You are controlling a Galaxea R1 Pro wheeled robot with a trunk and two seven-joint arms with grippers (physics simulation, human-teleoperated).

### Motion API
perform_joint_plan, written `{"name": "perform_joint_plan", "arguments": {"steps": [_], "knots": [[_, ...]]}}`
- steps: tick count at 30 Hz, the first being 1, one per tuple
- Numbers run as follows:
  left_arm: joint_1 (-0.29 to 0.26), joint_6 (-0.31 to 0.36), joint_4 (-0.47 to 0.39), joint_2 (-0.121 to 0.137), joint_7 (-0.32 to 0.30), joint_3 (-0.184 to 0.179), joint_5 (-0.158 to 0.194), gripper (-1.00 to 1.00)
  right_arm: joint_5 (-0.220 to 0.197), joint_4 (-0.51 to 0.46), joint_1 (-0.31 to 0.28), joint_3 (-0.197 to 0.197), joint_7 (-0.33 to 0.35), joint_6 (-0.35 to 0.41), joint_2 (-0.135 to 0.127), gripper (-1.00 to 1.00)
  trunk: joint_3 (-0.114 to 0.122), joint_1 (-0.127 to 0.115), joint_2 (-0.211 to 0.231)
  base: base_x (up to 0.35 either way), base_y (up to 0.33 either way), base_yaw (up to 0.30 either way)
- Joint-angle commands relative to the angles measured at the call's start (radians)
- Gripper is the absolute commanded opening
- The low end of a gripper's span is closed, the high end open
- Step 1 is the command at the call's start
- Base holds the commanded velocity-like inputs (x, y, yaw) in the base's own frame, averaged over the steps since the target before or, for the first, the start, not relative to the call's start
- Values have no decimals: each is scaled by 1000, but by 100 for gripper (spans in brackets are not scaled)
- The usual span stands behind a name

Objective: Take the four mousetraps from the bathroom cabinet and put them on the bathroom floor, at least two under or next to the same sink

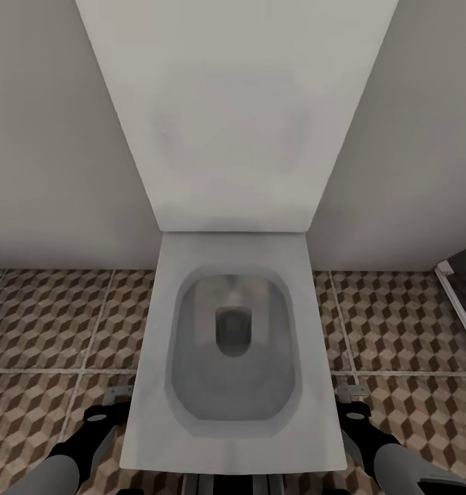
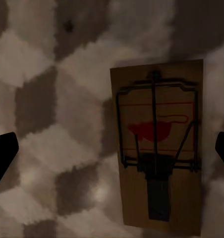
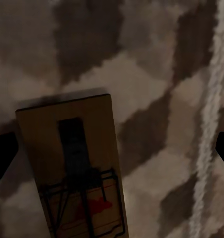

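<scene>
One mousetrap (image 2: 156, 148), a brown wooden board with a dark wire spring and a red mark, lies flat on the cube-patterned bathroom floor (image 2: 47, 114). My left gripper (image 2: 113, 151) hovers over it, open, its dark fingertips (image 2: 3, 156) wide apart and off the board. A second mousetrap (image 3: 72, 168) lies on the floor (image 3: 156, 119) beneath my right gripper (image 3: 113, 151), which is open too. In the head view the left gripper (image 1: 113, 405) and right gripper (image 1: 350, 402) hang low on either side of a toilet. The cabinet and the sink are out of view.
A white toilet (image 1: 233, 337) with its lid up stands straight ahead against a pale wall (image 1: 40, 137). Patterned floor tiles (image 1: 47, 323) spread to both sides. A white frame edge (image 1: 456, 292) shows at the far right. A pale grout line (image 3: 211, 114) runs beside the right trap.
</scene>
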Motion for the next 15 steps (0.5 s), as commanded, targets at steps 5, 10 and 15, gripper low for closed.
{"name": "perform_joint_plan", "arguments": {"steps": [5, 10, 15], "knots": [[0, 5, -1, -1, 0, 6, -10, 100, 10, 1, -1, -6, -2, -3, 0, 100, 0, 0, 0, 0, 0, 0], [0, 4, -2, -1, 0, 6, -10, 100, 10, 1, -1, -6, -2, -4, 0, 100, 0, 0, 0, 0, 0, 0], [0, 4, -4, -1, 0, 8, -12, 100, 10, 1, -1, -6, -2, -4, 0, 100, 0, 0, 0, 0, 0, 0]]}}
